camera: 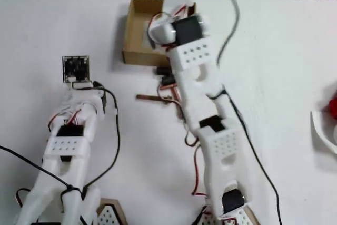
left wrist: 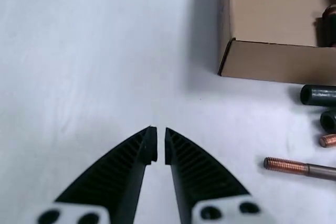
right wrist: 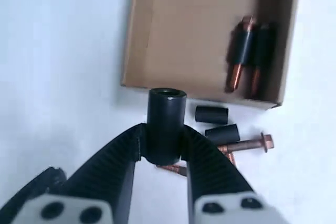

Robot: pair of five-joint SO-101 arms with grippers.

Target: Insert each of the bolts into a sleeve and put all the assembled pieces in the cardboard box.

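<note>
1. From above, the cardboard box [camera: 138, 56] sits close to the far edge of the worktop [camera: 284, 51], a little left of the middle. The right arm [camera: 218, 146] stretches from the near edge up to the box, with its wrist over the box's right side. A copper bolt [camera: 151, 97] lies on the worktop just on the near side of the box, beside that arm. The left arm [camera: 66, 148] stands towards the near left corner, well apart from the box. A white dish [camera: 320, 130] sits at the right edge.

2. In the left wrist view, the left gripper [left wrist: 157, 142] is low over bare worktop. Its claw is narrow, with only a slit between the tips and nothing in it. One corner of the box [left wrist: 273, 61] is near, and an assembled piece [left wrist: 328, 24] lies inside. Just outside the box wall lie two loose sleeves [left wrist: 317, 95] and a bare bolt [left wrist: 299, 167].

3. In the right wrist view, the right gripper [right wrist: 163, 148] is clamped on a black sleeve [right wrist: 166, 114]. The sleeve is held upright, bore upward, just outside the box wall [right wrist: 137, 40]. I can't tell whether it touches the worktop. Two assembled pieces [right wrist: 242, 51] lie side by side in the box, by one wall. Two loose sleeves [right wrist: 212, 115] and a hex-head bolt [right wrist: 247, 144] lie outside.
</note>
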